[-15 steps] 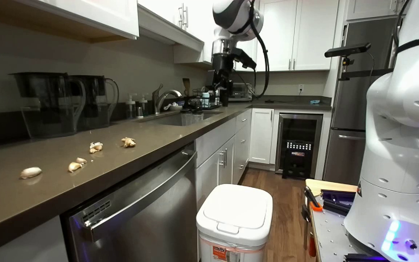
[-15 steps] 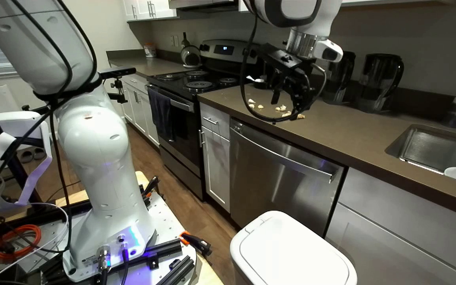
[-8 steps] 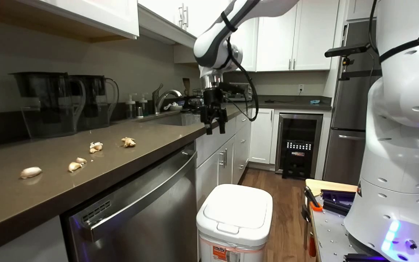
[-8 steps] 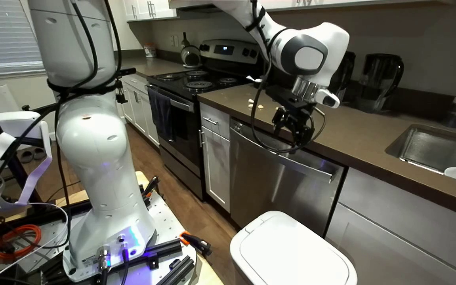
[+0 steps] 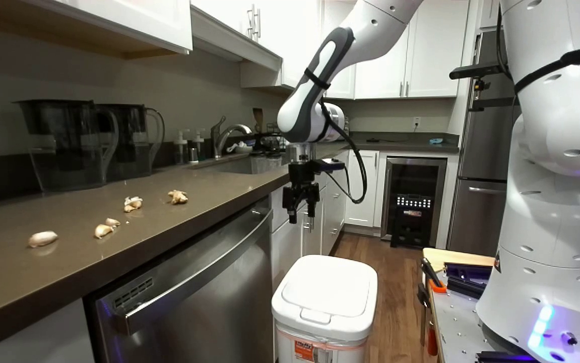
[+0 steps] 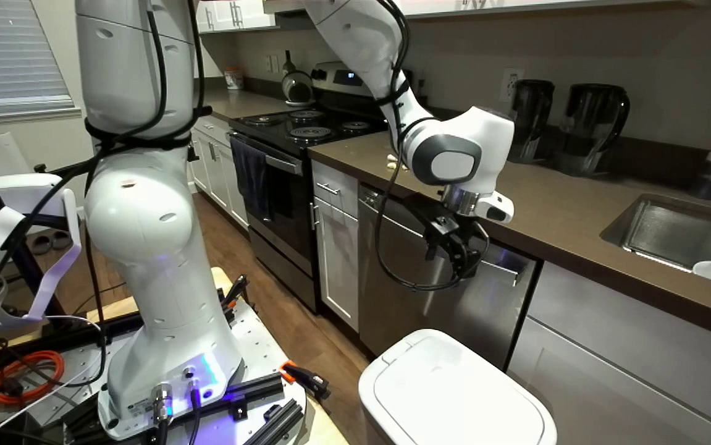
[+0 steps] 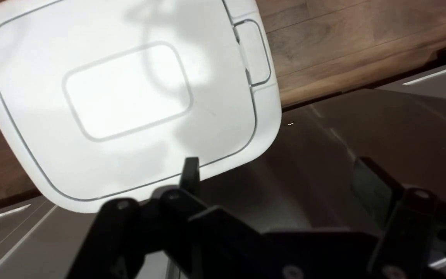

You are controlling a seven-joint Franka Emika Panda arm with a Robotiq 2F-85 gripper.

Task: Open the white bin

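One white bin (image 5: 327, 287), two pitchers (image 6: 588, 127), four burners (image 6: 310, 133)

The white bin (image 5: 324, 302) is smooth plastic with a soft sheen; the dishwasher (image 5: 209, 297) is smooth, reflective metal. The tabletop (image 5: 214, 189) looks polished and glossy, the floor (image 5: 395, 302) is grained wood, and the tool (image 5: 302, 216) mostly matt.

"Hefty" can be read on the red label (image 5: 304, 352) on the front of the bin (image 5: 325, 308) in an exterior view; the rest of its print is too small to make out. In an exterior view, blue characters on the display (image 6: 346, 78) of the stove (image 6: 290, 213) and fine print on the sticker (image 6: 139, 406) of the robot base (image 6: 167, 364) cannot be read
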